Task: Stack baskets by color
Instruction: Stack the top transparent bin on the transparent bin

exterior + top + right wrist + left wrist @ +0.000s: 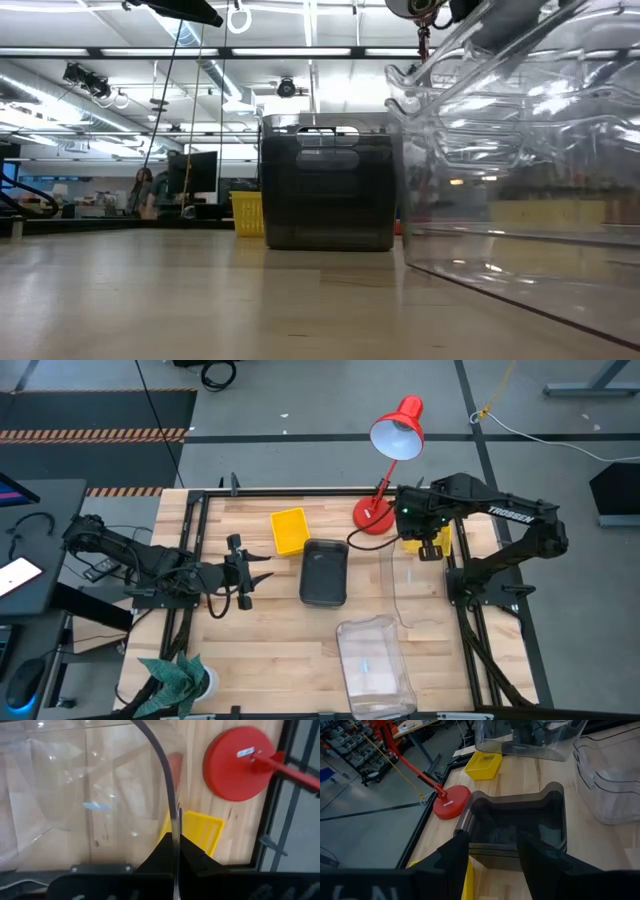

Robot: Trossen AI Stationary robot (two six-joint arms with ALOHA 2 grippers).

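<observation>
My right gripper (430,547) stands at the far right, shut on a clear basket (410,585), over a small yellow basket (197,831). A second yellow basket (289,530) lies flat at the far middle. The dark-grey basket (325,572) rests on its base mid-table. My left gripper (252,575) hovers open just left of it, its fingers (460,855) pointing at the basket's near wall (492,851) without touching. A stack of clear baskets (375,665) sits by the near edge. My right gripper pinches the clear basket's thin upper wall edge (174,822) between its two shut fingers. They come from above, pointing down. The basket hangs below the fingers, tipped on edge, its body (530,740) reaching toward the table's near side.
A red desk lamp stands at the far right on its round base (372,515), close beside the right gripper. A black metal frame (190,540) lines the table's edges. A green plant in a white pot stands at the near left corner. Bare wood shows at the near left.
</observation>
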